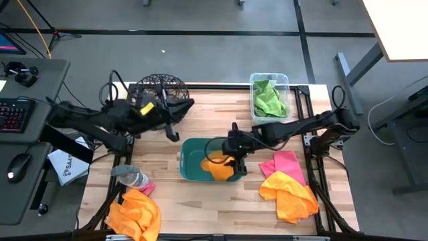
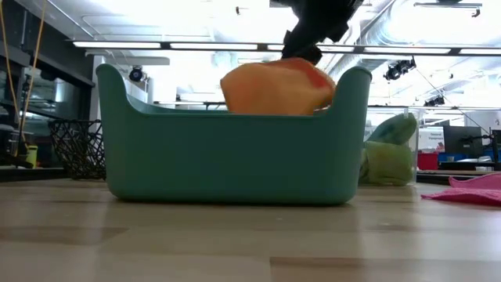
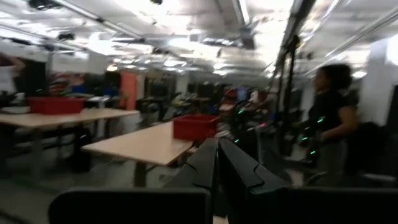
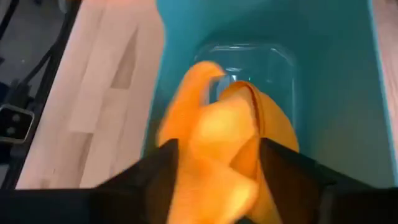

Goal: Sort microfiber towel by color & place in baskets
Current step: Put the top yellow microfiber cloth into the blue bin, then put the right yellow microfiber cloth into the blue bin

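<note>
- While the right gripper (image 1: 235, 163) hangs over the teal tub (image 1: 190, 150) mid-table, its fingers (image 4: 158, 171) are letting go of an orange towel (image 4: 217, 149), bunched and partly down inside the tub; the low view shows the cloth humped above the rim.
- Done, by my reading: green towels (image 1: 269, 99) sit in the clear bin (image 1: 285, 82) at the table's far right side. Orange sorting is underway.
- Left to do: an orange pile (image 1: 291, 195) and a pink towel (image 1: 284, 162) lie just right of the tub, touching each other; a second orange pile (image 1: 136, 213) sits at the near left corner with a scrap of pink (image 1: 146, 189) by it. The wire-mesh basket (image 1: 160, 86) at far left looks empty, likely meant for pink.
- Left gripper (image 1: 171, 130) waits raised beside the mesh basket, fingers together, holding nothing.
- Clutter: a clear bottle (image 1: 130, 177) lies against the left orange pile and may hinder a grab there. A white packet (image 1: 65, 167) rests off the table's left edge.
</note>
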Controlling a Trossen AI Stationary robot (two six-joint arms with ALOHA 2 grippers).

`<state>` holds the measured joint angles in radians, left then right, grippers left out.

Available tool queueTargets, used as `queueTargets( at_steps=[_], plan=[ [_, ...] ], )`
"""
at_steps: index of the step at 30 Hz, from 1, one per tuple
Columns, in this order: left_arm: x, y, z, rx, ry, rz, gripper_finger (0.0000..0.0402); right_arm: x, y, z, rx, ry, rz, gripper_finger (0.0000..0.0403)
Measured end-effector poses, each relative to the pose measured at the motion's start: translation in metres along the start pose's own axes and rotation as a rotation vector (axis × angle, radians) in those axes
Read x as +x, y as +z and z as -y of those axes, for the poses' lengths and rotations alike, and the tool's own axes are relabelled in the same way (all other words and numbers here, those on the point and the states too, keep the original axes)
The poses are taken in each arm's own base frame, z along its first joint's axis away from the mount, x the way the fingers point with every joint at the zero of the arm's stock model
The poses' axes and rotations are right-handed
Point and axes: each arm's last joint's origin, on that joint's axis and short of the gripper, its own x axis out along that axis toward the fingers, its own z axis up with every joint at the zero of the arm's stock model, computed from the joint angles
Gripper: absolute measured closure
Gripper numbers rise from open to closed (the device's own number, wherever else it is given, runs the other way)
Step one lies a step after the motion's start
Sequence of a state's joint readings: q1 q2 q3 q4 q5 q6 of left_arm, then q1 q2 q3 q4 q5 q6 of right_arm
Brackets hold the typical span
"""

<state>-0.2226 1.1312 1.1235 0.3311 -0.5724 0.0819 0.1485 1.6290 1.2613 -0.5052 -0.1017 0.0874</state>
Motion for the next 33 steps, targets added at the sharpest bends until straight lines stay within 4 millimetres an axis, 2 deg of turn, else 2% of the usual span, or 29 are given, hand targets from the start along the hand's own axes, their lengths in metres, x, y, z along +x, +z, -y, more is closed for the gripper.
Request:
queueTargets(
  at_steps=[4, 7, 12, 15, 18, 21, 25, 29, 33],
  plan=[
    [0.001, 0.005, 0.01, 0.047, 0.029, -0.005, 0.0396, -0.006, -0.001, -0.006, -0.035, 0.017, -0.004, 0.011],
    [0.001, 0.01, 0.012, 0.057, 0.045, 0.001, 0.0396, -0.02, -0.003, -0.009, 0.003, 0.048, -0.02, 0.0084],
    [0.0, 0.008, 0.011, 0.043, 0.047, -0.026, 0.0396, -0.055, -0.018, -0.024, 0.169, 0.168, -0.143, 0.008],
    [0.0, 0.001, 0.01, 0.063, 0.045, -0.091, 0.0396, -0.075, -0.035, -0.047, 0.249, 0.198, -0.272, 0.0085],
    [0.0, -0.01, 0.009, 0.076, 0.044, -0.178, 0.0396, -0.082, -0.055, -0.073, 0.294, 0.147, -0.427, 0.0088],
    [0.001, -0.018, 0.006, 0.055, 0.039, -0.245, 0.0396, -0.075, -0.079, -0.097, 0.367, 0.06, -0.553, 0.0089],
    [0.001, -0.025, 0.004, 0.061, 0.015, -0.304, 0.0396, -0.05, -0.123, -0.116, 0.571, -0.073, -0.728, 0.0089],
    [0.001, -0.025, 0.003, 0.088, 0.004, -0.307, 0.0396, -0.03, -0.168, -0.121, 0.712, -0.188, -0.87, 0.0089],
    [0.001, -0.025, 0.003, 0.115, 0.0, -0.307, 0.0396, -0.018, -0.191, -0.118, 0.8, -0.22, -0.883, 0.0089]
  ],
)
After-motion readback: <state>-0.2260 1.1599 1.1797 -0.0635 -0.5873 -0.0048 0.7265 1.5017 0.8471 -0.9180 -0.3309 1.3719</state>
